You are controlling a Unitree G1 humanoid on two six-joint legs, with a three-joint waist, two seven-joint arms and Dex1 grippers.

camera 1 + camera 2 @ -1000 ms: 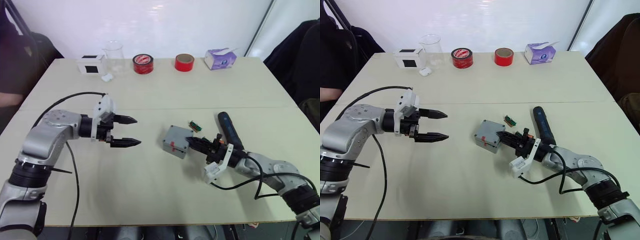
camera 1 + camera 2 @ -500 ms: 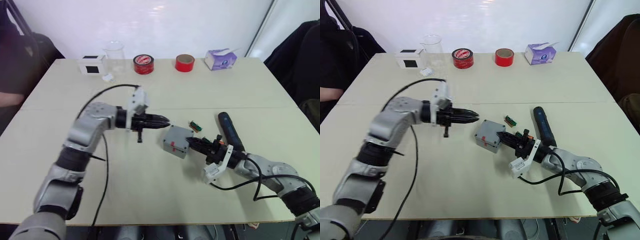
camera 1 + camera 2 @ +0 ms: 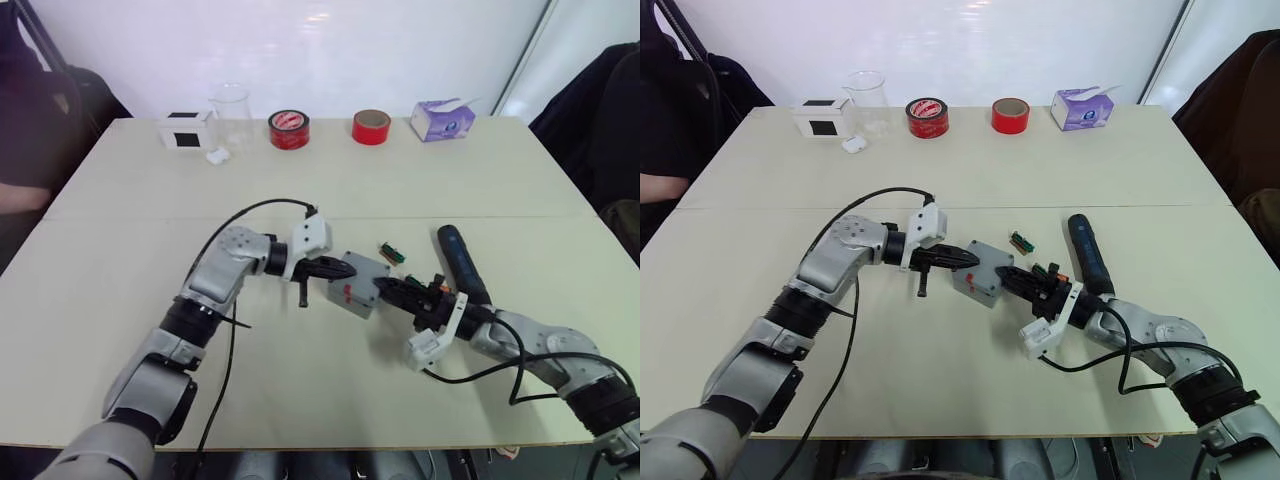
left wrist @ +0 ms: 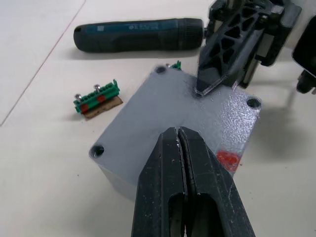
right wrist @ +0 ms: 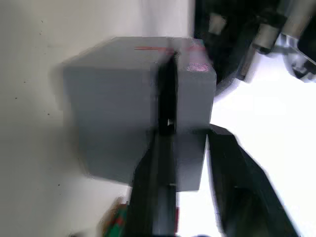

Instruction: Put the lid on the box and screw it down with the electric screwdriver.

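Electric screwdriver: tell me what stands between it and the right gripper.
A small green connector does, partly hidden by the gripper. The electric screwdriver lies on the bare table just beyond the right gripper, which rests at the box. The other small green connector lies off to the side, nearer the box's far corner.

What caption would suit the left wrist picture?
Left gripper, fingers shut, over the lid on the box, right gripper opposite, electric screwdriver behind.

Both arms are silver-grey metal with black joints. Black cables loop along them. White brackets carry ribbed black fingers (image 4: pixel 197 182).
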